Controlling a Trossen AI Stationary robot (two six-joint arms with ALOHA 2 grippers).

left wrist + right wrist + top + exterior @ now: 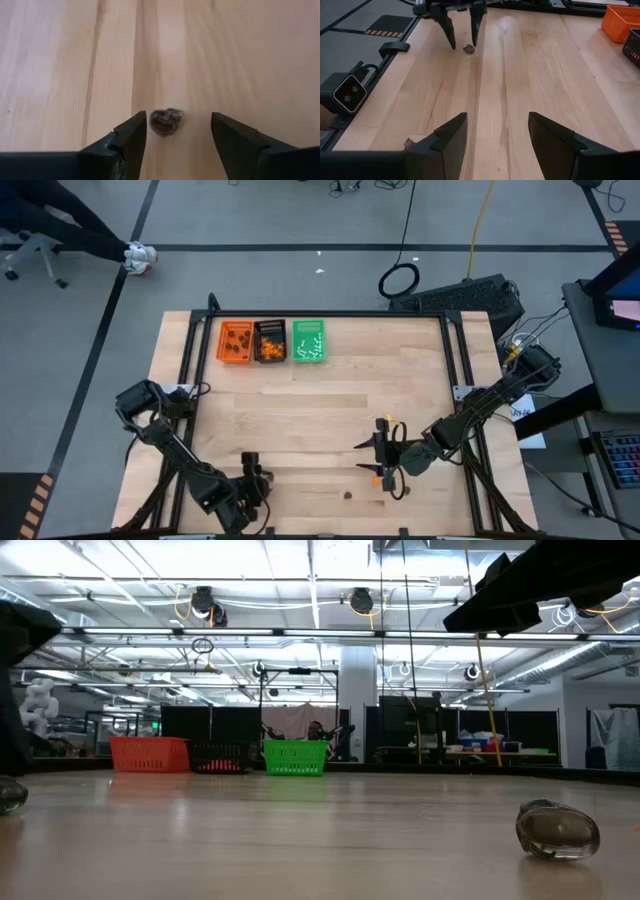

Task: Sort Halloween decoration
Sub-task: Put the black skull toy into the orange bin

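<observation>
Your left gripper (179, 137) sits at the table's (400, 380) near edge, jaws apart, gripping nothing; a dark brown blob (166, 122) lies on the wood betw. its fingertips. Right gripper (497, 132) is spread too, empty, near-edge side, right of centre.

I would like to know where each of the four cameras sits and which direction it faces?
High view: overhead, straight down on the table; both arms show.
Low view: at tabletop height, facing the orange tray, black tray and green tray; the right gripper shows.
Left wrist view: open left gripper around a dark brown blob.
Right wrist view: past the open right gripper, facing the left gripper and the same blob.
</observation>
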